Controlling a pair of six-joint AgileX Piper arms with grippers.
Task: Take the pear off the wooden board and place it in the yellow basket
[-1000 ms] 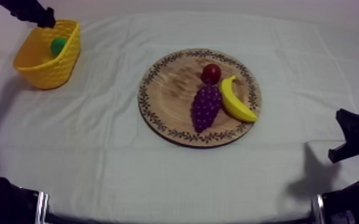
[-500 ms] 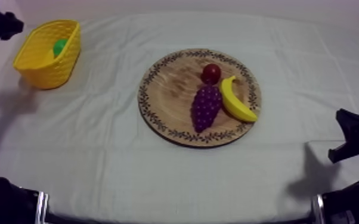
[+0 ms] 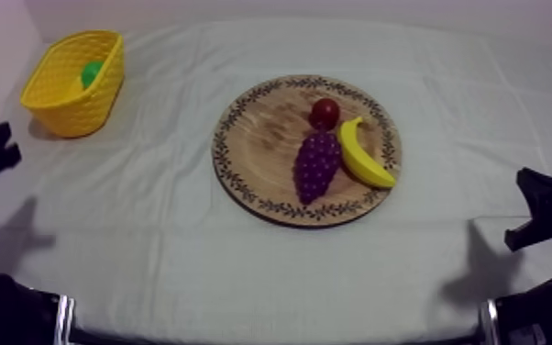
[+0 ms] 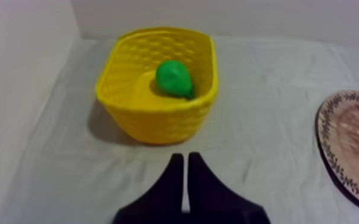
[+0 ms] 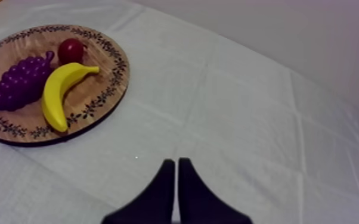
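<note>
The green pear (image 3: 90, 72) (image 4: 175, 78) lies inside the yellow basket (image 3: 71, 92) (image 4: 152, 116) at the table's far left. The round wooden board (image 3: 261, 147) (image 5: 101, 89) sits mid-table with a bunch of grapes (image 3: 317, 164) (image 5: 19, 83), a banana (image 3: 362, 156) (image 5: 62, 92) and a small red fruit (image 3: 325, 113) (image 5: 70, 50) on it. My left gripper (image 3: 0, 147) (image 4: 185, 164) is shut on nothing, off the table's left edge, short of the basket. My right gripper (image 3: 527, 206) (image 5: 176, 170) rests shut and empty at the right edge, away from the board.
The grey-white cloth (image 3: 151, 239) covers the table, with bare room in front of the board and between board and basket. A wall (image 4: 21, 71) stands left of the basket.
My left arm has drawn back from over the basket toward the near left, and its fingers have shut. The pear stays in the basket. The right arm has not moved.
</note>
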